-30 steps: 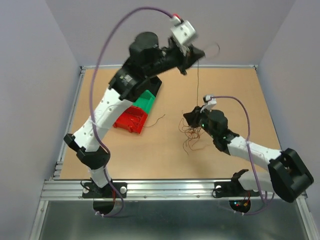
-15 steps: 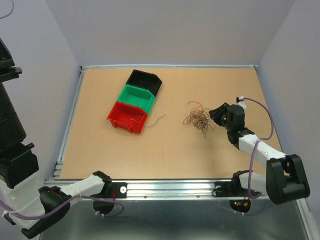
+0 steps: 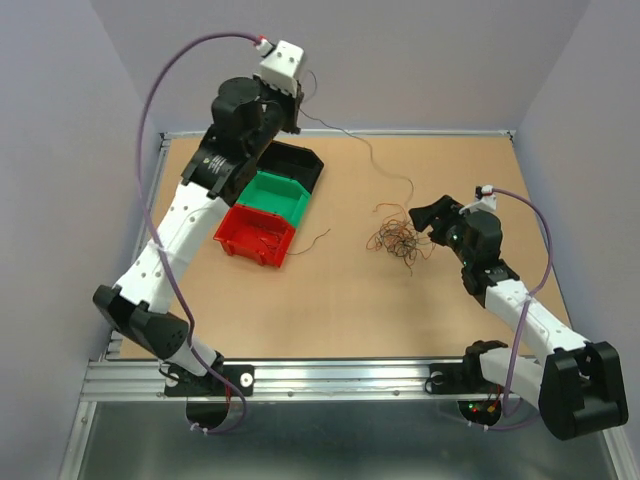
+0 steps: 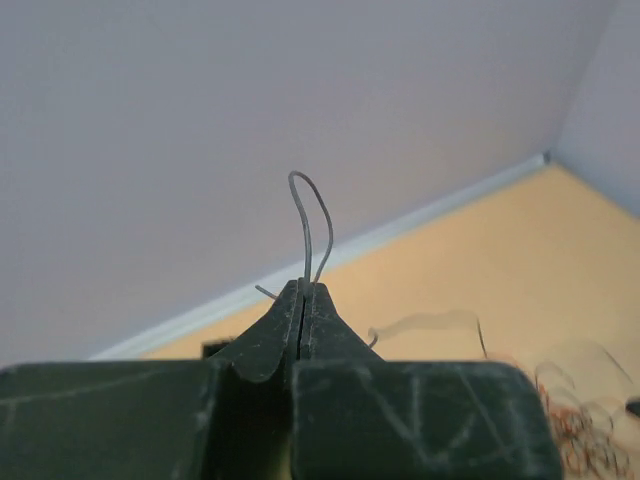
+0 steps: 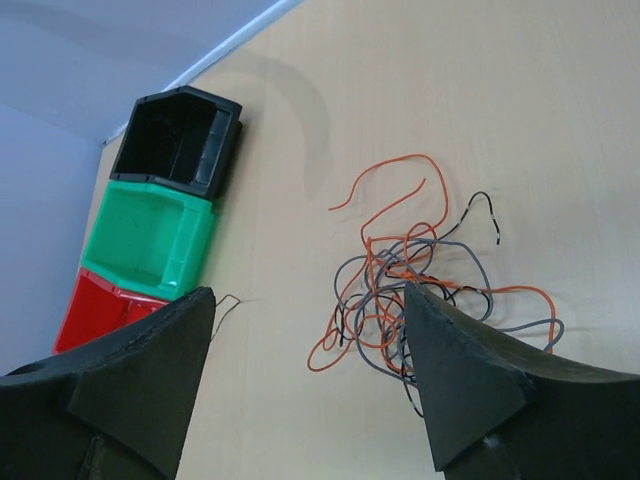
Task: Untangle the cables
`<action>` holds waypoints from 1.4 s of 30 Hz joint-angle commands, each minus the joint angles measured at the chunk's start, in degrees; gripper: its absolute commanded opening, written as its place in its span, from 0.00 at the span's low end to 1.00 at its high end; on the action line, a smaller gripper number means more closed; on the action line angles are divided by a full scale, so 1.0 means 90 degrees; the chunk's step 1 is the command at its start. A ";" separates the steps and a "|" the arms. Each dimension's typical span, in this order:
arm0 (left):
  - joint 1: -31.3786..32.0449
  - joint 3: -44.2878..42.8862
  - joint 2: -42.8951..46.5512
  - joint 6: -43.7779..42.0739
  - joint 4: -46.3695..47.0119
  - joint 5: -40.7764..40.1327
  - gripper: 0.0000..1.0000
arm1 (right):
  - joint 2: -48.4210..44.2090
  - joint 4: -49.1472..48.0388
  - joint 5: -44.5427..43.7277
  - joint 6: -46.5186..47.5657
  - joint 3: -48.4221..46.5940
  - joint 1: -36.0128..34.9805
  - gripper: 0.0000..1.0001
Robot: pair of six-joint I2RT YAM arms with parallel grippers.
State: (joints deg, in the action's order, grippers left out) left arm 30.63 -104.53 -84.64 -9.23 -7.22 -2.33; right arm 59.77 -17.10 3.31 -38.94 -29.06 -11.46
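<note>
The cables (image 3: 397,238) lie as a small tangled bunch of orange, grey and black wires (image 5: 430,290) on the table right of centre. My left gripper (image 3: 296,108) is raised high over the black bin, shut on one thin grey wire (image 4: 310,225) that loops out past its tips (image 4: 303,290). That wire (image 3: 365,152) trails down to the right toward the bunch. My right gripper (image 3: 428,218) sits low just right of the bunch. It is open, and the gap between its wide-apart fingers (image 5: 308,292) holds nothing.
Three bins stand in a row at the left: black (image 3: 290,162), green (image 3: 275,195) and red (image 3: 256,235). A single loose wire (image 3: 312,241) lies beside the red bin. The table's back rail (image 3: 440,131) and the lilac walls close the space.
My right gripper has opened, let go of the bunch and drawn back to the right. My left gripper has swung left with the single wire, from above the bunch to over the bins.
</note>
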 commanded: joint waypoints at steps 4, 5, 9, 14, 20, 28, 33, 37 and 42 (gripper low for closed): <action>-0.0191 0.0100 -0.0068 0.0411 -0.0203 0.1595 0.00 | -0.0225 -0.0462 0.0510 0.0313 0.0221 -0.0181 0.82; -0.0191 0.0169 -0.0097 0.0401 -0.0203 0.1790 0.00 | -0.0235 -0.0502 0.0569 0.0332 0.0240 -0.0191 0.82; -0.0191 0.0646 -0.0224 0.0187 -0.0047 0.1870 0.00 | -0.0225 -0.0609 0.0667 0.0371 0.0260 -0.0240 0.82; -0.0366 0.1544 -0.0176 -0.0126 0.0450 0.1850 0.00 | -0.0176 -0.0678 0.0804 0.0371 0.0250 -0.0279 0.82; -0.0982 0.2375 -0.0059 -0.0097 0.1260 0.2065 0.00 | -0.0205 -0.0697 0.0882 0.0401 0.0231 -0.0337 0.81; -0.1646 0.2873 0.0166 0.0196 0.1789 0.2669 0.00 | -0.0196 -0.0707 0.0960 0.0469 0.0192 -0.0406 0.81; -0.1646 0.3332 0.0332 0.0050 0.1965 0.2778 0.00 | -0.0127 -0.0717 0.1068 0.0566 0.0114 -0.0503 0.81; -0.1636 0.3811 0.0488 -0.0097 0.2091 0.2555 0.00 | -0.0001 -0.0736 0.1204 0.0654 -0.0003 -0.0630 0.79; -0.1636 0.3919 0.0693 -0.0019 0.2111 0.2621 0.00 | 0.0807 -0.0571 0.1370 0.1414 -0.0725 -0.1273 0.80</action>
State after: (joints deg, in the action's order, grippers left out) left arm 15.75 -69.87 -82.37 -9.17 7.94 20.62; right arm 62.39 -20.45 13.50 -32.10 -28.86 -19.14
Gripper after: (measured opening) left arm 0.037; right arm 0.797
